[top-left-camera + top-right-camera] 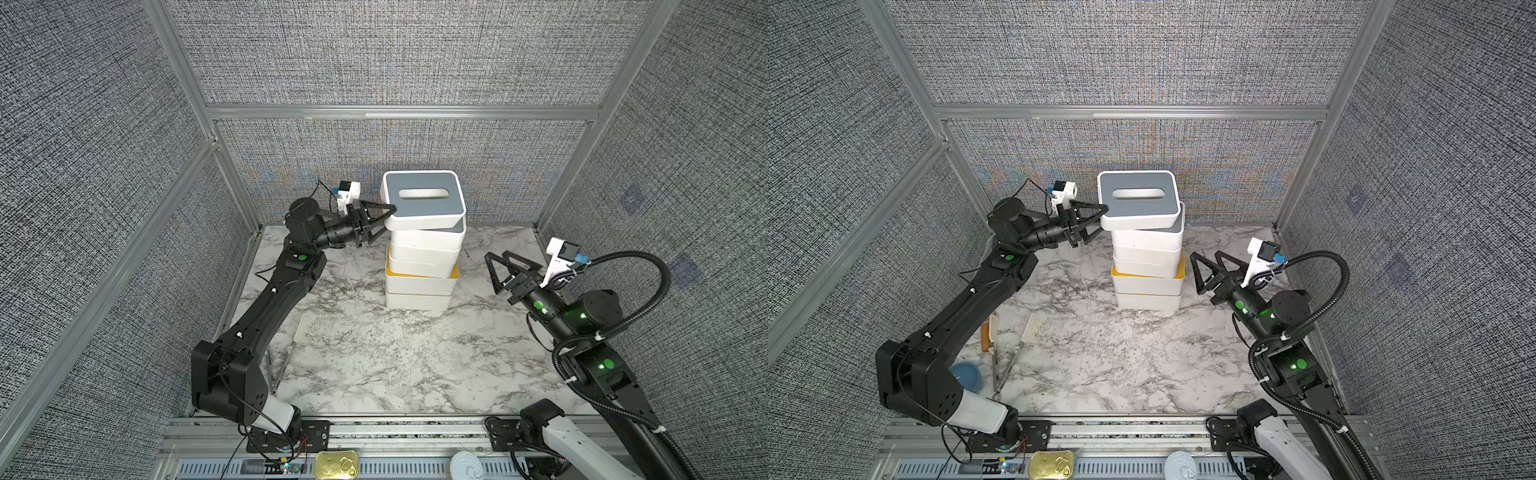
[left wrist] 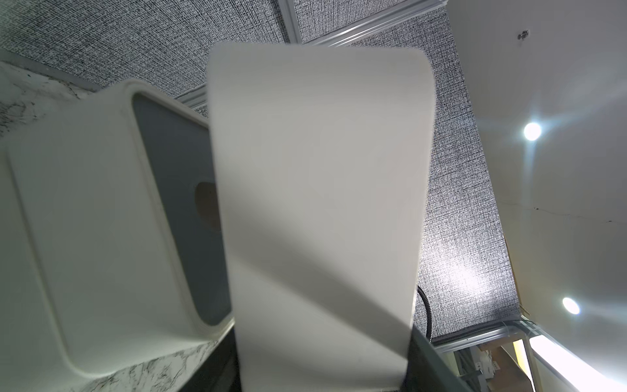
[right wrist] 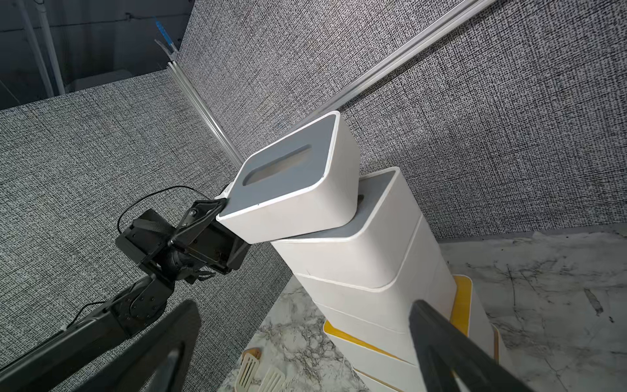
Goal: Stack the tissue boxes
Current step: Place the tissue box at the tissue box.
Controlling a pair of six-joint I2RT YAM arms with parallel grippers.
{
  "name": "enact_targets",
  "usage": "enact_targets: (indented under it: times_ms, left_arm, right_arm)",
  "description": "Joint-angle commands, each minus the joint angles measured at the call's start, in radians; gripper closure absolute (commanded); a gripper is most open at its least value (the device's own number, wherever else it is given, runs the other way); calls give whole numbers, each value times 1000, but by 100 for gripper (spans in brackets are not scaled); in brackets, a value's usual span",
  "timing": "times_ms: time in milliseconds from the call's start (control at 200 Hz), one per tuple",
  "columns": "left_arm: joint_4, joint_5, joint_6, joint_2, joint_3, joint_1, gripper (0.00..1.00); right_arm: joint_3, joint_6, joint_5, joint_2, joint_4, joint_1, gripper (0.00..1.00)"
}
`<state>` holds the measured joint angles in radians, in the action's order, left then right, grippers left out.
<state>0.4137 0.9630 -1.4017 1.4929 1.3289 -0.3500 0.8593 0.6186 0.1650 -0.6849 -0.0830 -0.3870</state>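
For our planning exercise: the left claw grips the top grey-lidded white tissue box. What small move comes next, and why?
Probably nudge the top grey-lidded white plastic tissue box, held by the left claw, towards the right arm before releasing: it sits tilted, overhanging the second grey-lidded box on the left arm's side.

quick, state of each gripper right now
left gripper: shut on the top grey box
right gripper: open, empty
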Motion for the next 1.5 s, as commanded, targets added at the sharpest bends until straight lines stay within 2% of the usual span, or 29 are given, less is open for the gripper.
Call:
enact_targets:
  times_ms: [0,280,835,1120,1496]
  left_arm:
    - [103,-14,-16,-18,-12,2,57]
    - [178,-15,-65,-41,-47,-4,57]
    - [187,-26,-68,-31,-85,-22,56]
    - [196,-29,-73,-7,-88,-22,50]
    - [182,-51,-94,-7,-90,-21,44]
  right_arm:
    - [39,-33,-22,-45,16,-11,1]
    - [140,-78,-56,-146,54,-49,1]
    - [309,-143,-106,-293,116,-86,1]
    - [407,-175,-105,-420,161,-86,1]
    - [489,-176,-134,-491,196,-89,1]
